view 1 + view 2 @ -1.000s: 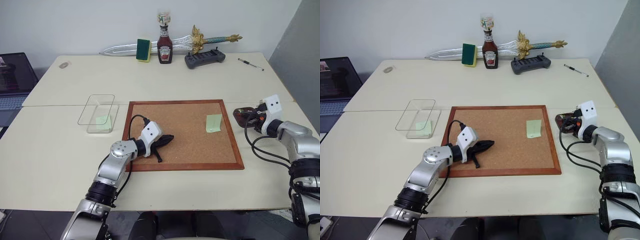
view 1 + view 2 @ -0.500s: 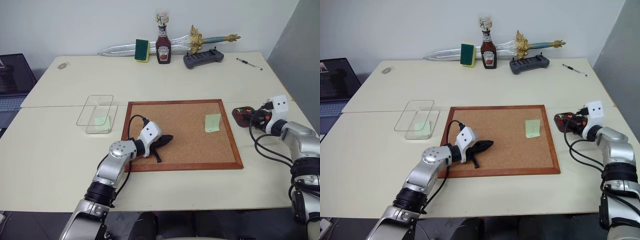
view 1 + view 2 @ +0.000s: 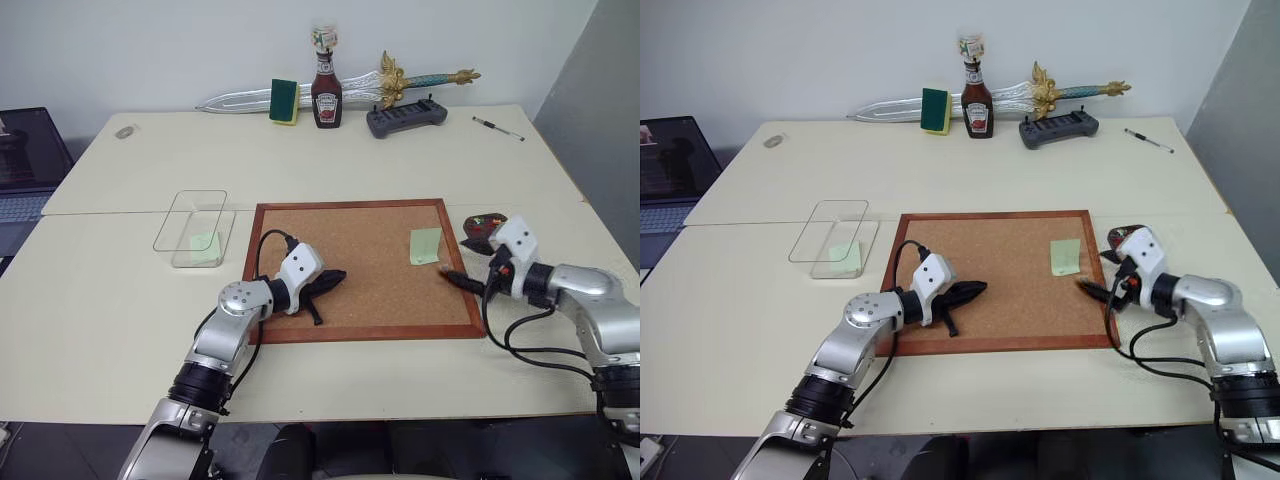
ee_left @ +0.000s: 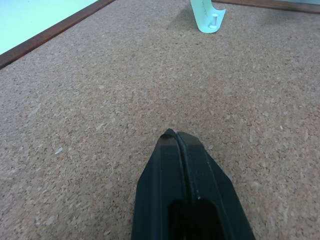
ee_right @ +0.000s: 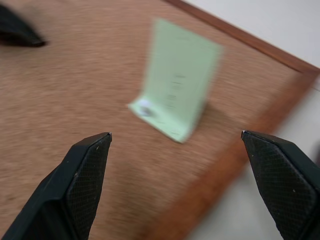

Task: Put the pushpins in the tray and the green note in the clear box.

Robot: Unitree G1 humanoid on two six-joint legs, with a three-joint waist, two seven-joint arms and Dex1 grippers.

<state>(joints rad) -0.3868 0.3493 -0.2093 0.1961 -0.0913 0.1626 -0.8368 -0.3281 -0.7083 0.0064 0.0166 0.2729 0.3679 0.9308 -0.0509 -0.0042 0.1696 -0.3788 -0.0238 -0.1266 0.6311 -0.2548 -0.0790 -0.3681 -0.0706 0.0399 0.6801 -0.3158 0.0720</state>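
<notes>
A pale green note (image 3: 426,246) stands curled on the cork board (image 3: 370,300), held at its lower edge by a pale-headed pushpin (image 5: 145,106). My right gripper (image 3: 455,278) is open just to the right of it, over the board's right edge, fingers pointing at the note. The dark tray (image 3: 486,222) lies on the table behind that wrist, partly hidden, its contents hard to tell. My left gripper (image 3: 335,278) rests shut on the board's left part, holding nothing. The clear box (image 3: 205,191) sits left of the board with a second pale green note (image 3: 205,243) inside.
Along the table's far edge lie a toy sword (image 3: 240,98), a green sponge (image 3: 286,100), a ketchup bottle (image 3: 326,95), a dark grey gadget (image 3: 406,117) and a pen (image 3: 498,128). A laptop (image 3: 25,165) is at the far left.
My right arm swung from over the tray to the board's right edge, and its gripper went from shut to open. The left arm stayed still.
</notes>
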